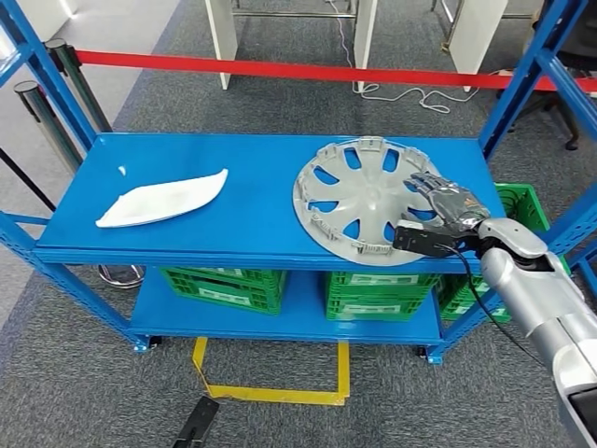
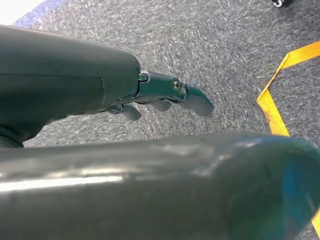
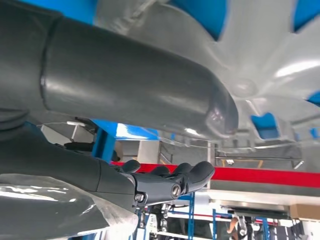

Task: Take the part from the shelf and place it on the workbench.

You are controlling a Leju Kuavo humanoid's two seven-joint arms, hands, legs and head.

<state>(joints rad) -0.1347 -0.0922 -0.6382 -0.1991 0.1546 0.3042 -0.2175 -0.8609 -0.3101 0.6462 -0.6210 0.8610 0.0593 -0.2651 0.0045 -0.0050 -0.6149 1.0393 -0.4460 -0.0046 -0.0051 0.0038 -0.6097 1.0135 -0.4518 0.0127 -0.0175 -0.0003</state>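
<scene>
Hubcap (image 1: 359, 196) lies flat on the shelf (image 1: 260, 201), overhanging its front edge. Right hand (image 1: 443, 210) at its rim, thumb above, fingers (image 3: 188, 175) apart, nothing gripped yet. Risk: thin rim slips, cover slides off. Left hand (image 2: 166, 95) hangs free.

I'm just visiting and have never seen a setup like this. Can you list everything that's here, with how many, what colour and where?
Shelf: one, blue, two levels, on grey carpet.
Wheel cover: one, silver, right side of top level.
White curved part: one, white, left side of top level.
Crates: several, green, on lower level and beside the shelf at right.
Barrier tape: one, red, behind the shelf.
Floor marking: one, yellow, in front of the shelf.
Right robot hand: dark, at the wheel cover's right edge.
Left robot hand: dark, hanging over carpet, holding nothing.
</scene>
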